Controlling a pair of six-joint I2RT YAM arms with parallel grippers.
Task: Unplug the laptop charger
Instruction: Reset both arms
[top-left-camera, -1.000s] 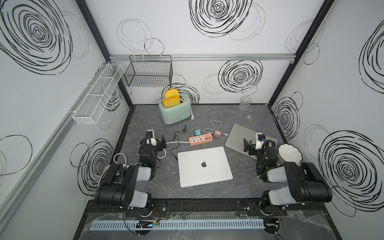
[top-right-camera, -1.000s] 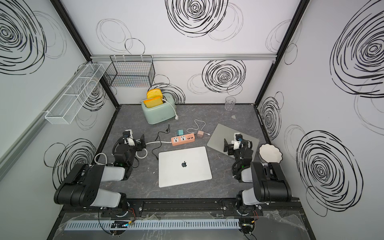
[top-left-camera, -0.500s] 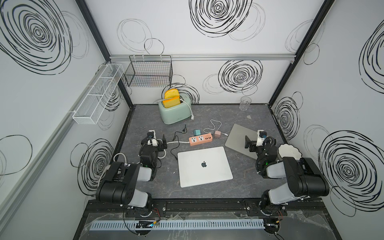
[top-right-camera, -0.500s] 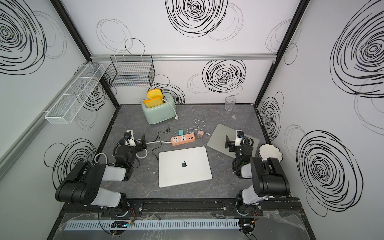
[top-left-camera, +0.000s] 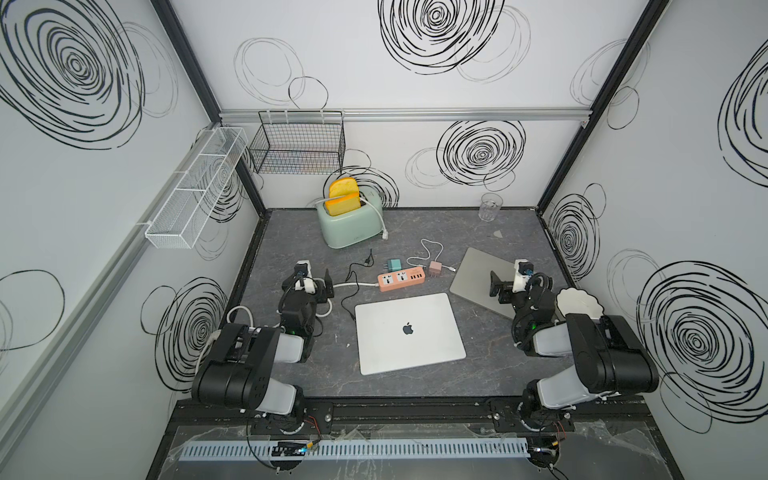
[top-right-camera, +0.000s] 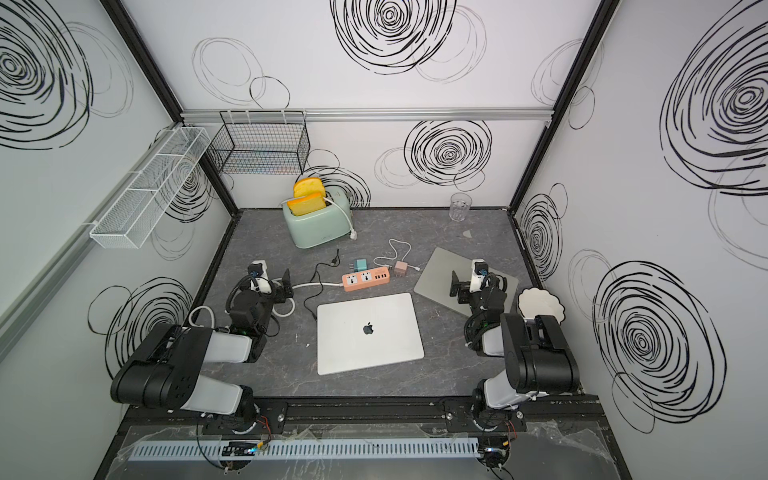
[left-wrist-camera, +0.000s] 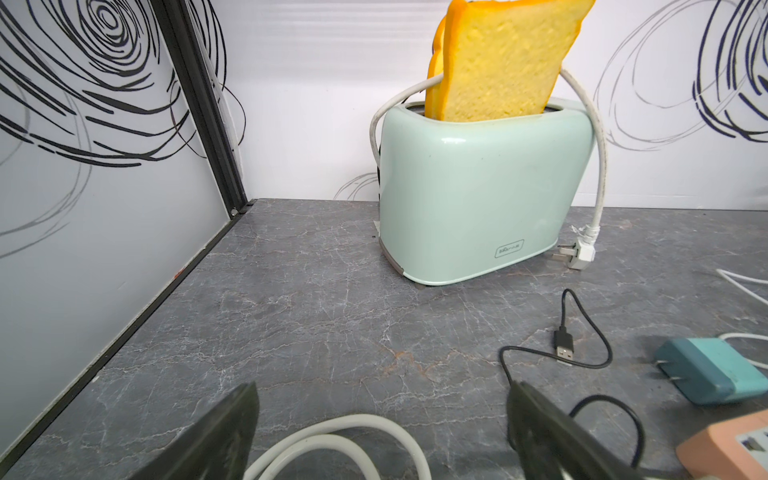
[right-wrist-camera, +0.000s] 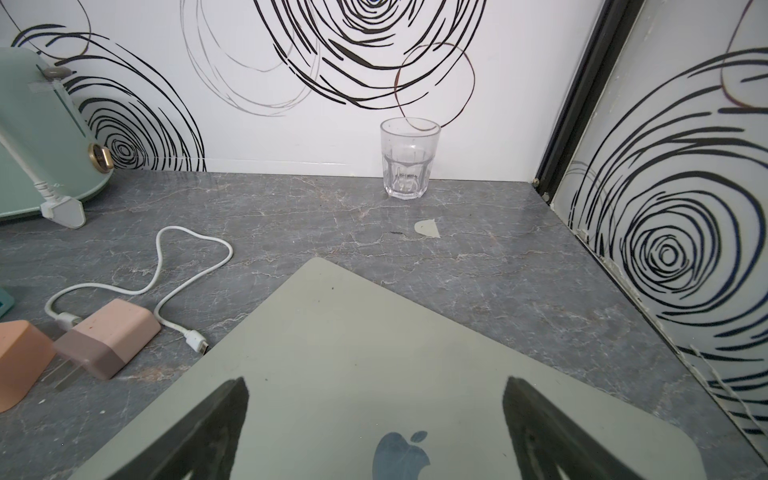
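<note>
A pink charger (top-left-camera: 435, 268) lies beside the pink power strip (top-left-camera: 401, 280), its prongs (right-wrist-camera: 62, 374) bare. Its white cable (right-wrist-camera: 158, 266) ends at the grey laptop's (top-left-camera: 478, 270) corner; I cannot tell whether it is inserted. A black cable (top-left-camera: 351, 282) runs from the silver laptop's (top-left-camera: 409, 328) left edge to a loose USB plug (left-wrist-camera: 563, 347). My left gripper (left-wrist-camera: 382, 390) is open low over the strip's white cord (left-wrist-camera: 332, 432). My right gripper (right-wrist-camera: 374, 382) is open above the grey laptop's lid (right-wrist-camera: 374, 332).
A teal charger (top-left-camera: 393, 264) lies loose behind the strip. A green toaster (top-left-camera: 349, 224) with bread stands at the back left and a glass (top-left-camera: 490, 206) at the back right. A white plate (top-left-camera: 579, 305) sits by the right wall.
The right gripper has moved slightly farther back over the grey laptop. The left gripper has not moved. Both stay open.
</note>
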